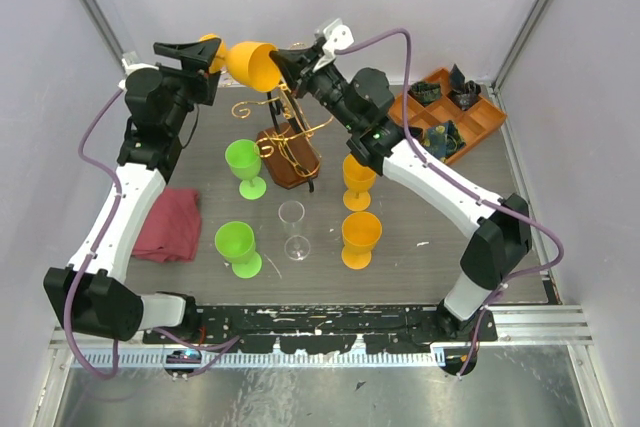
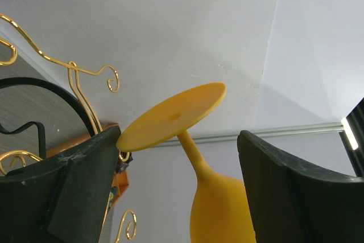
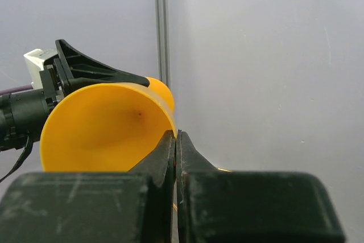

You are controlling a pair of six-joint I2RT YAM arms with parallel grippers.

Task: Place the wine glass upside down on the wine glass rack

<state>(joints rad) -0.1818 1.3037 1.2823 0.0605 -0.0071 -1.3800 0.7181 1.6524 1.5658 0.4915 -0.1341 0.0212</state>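
An orange wine glass (image 1: 252, 64) is held on its side in the air above the back of the table. My right gripper (image 1: 291, 60) is shut on its rim, which shows in the right wrist view (image 3: 177, 136) at the bowl's (image 3: 108, 129) edge. My left gripper (image 1: 205, 52) is open with its fingers on either side of the stem (image 2: 187, 143). The round foot (image 2: 173, 115) lies close to the left finger (image 2: 62, 192). The wine glass rack (image 1: 285, 132), gold wire on a brown wooden base (image 1: 296, 169), stands below the glass. Its gold arms (image 2: 74, 72) show in the left wrist view.
Two green glasses (image 1: 243, 164) (image 1: 238, 244), a clear glass (image 1: 293, 229) and two orange glasses (image 1: 358, 179) (image 1: 361, 238) stand in front of the rack. A red cloth (image 1: 170, 225) lies at the left. An orange compartment tray (image 1: 482, 119) sits at the back right.
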